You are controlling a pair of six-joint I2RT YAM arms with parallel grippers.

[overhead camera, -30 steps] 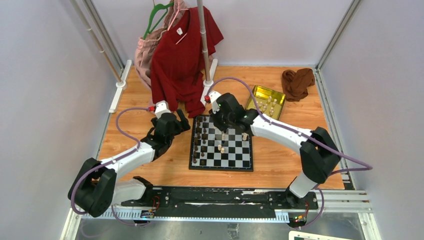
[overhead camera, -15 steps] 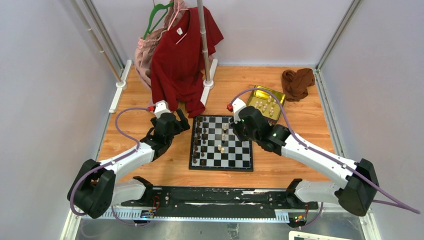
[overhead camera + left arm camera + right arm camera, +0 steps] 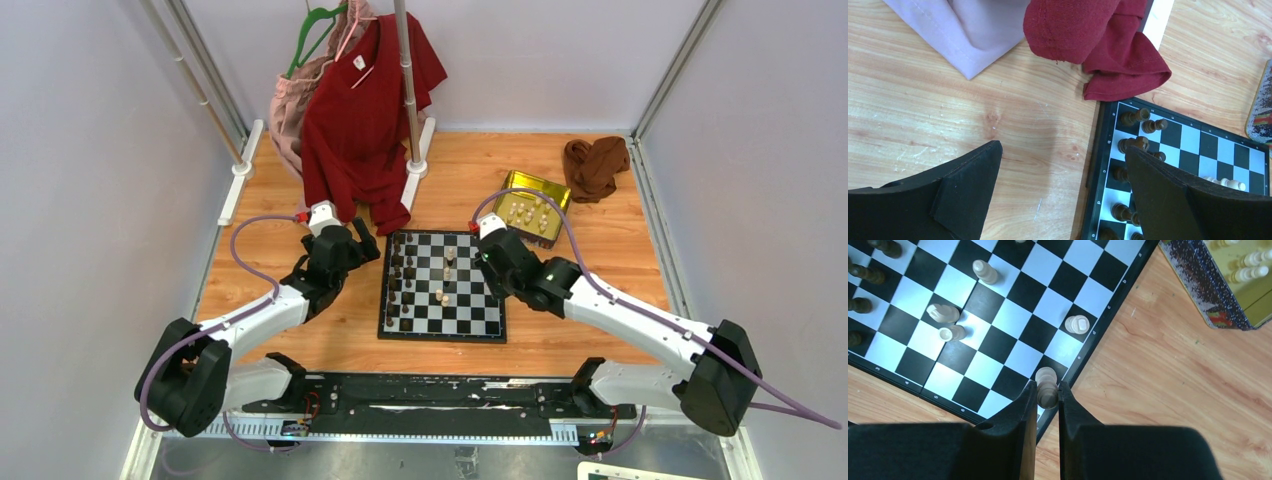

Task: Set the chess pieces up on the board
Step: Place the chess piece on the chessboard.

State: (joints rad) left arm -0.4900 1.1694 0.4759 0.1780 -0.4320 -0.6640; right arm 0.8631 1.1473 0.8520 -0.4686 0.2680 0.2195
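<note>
Right wrist view: right gripper (image 3: 1048, 391) clenched on a small cream turned-wood chess piece (image 3: 1046, 376), pinched at the waist over an edge square of the black-and-white checked board (image 3: 1020, 360). It looks light, hard, smooth and tippy, so grip low. Four more cream pieces (image 3: 1077, 324) sit free, plus at least four dark ones (image 3: 859, 305). Left gripper (image 3: 1063, 155) gapes empty over the wooden tabletop (image 3: 948, 100).

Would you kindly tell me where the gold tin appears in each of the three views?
Top external: tin beyond the board's far right corner.
Left wrist: only a sliver of its wall at the right edge.
Right wrist: top right corner, cream pieces inside.
Shared landmark: the board.
</note>
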